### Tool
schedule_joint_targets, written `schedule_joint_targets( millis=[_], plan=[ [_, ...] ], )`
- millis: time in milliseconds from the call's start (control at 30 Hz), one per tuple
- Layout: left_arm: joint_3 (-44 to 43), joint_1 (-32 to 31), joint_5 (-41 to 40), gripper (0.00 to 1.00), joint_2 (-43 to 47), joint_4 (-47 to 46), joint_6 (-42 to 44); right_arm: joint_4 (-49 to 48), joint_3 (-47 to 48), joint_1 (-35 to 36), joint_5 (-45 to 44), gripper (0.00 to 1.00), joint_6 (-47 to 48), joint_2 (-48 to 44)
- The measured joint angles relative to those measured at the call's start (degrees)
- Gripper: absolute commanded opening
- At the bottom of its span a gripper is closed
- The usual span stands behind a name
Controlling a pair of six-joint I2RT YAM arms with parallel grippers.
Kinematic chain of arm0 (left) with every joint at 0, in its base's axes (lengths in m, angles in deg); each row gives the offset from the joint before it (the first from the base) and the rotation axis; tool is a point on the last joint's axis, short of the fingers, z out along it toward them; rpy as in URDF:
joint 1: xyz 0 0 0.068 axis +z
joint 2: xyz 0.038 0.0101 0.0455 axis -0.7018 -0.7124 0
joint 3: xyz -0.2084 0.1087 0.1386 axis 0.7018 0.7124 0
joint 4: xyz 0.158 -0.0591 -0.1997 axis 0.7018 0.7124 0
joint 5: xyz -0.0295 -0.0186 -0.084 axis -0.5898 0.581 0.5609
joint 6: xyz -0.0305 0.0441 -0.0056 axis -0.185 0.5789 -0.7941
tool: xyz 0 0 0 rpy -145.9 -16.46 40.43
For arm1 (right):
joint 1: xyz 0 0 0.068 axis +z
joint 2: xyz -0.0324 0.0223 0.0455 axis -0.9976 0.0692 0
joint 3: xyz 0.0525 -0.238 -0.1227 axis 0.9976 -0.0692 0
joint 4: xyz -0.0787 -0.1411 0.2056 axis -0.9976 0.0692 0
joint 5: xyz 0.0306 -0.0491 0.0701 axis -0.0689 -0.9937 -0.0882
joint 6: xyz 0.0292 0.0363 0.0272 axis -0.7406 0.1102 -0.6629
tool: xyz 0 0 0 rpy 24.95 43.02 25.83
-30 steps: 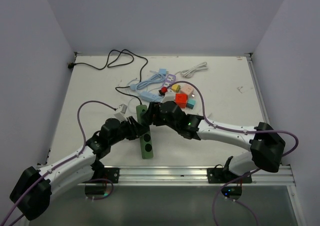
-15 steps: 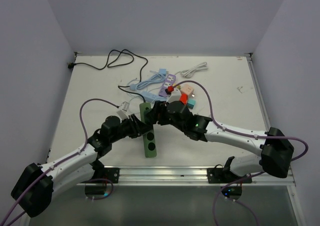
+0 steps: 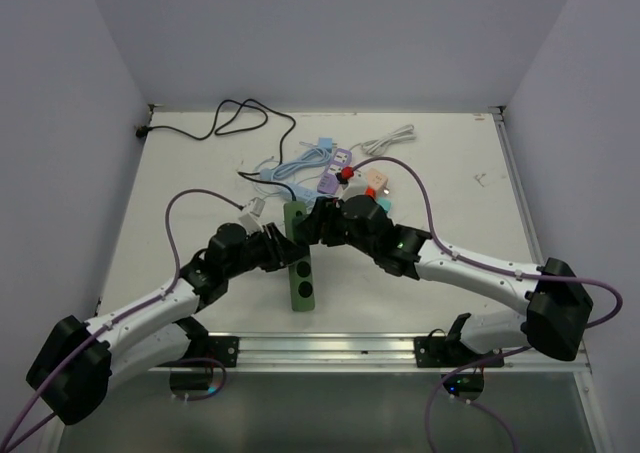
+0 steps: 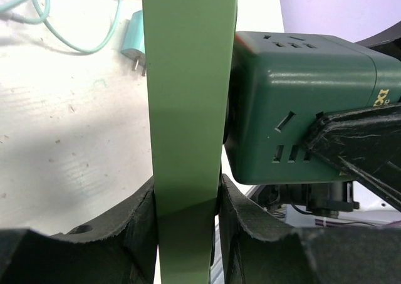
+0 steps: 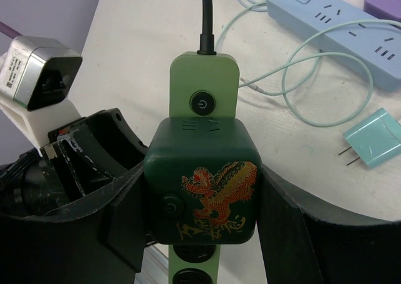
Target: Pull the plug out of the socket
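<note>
From above, the light green socket strip is held above the tabletop between the two arms. Its long axis runs from the near edge toward the far wall, a little tilted. The left claw meets it from the left side at about the middle. The right claw sits over its far part, and the plug is mostly hidden under this claw.

In the left wrist view the strip is seen on its edge, as an upright green bar. The two black fingers of the left claw are closed tight on its broad faces, with no gap. The dark green plug, a cube, lies against the right face of the strip, and a finger of the right claw presses on its lower side.

In the right wrist view the plug, with a red and gold dragon picture, sits on top of the strip just below the round power button. The right claw grips it firmly from the left and the right. The strip points away from the camera, and a black cable leaves its far end. A blue strip and a small teal charger lie to the right.
</note>
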Motion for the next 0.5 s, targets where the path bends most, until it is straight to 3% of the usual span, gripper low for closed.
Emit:
schedule_joint_targets(
  millis=[500],
  plan=[
    [-8.5, -0.5, -4.6, 0.0, -3.7, 9.9, 8.7, 2.7, 2.9, 0.5, -4.0, 0.23, 1.4, 0.3]
  ],
)
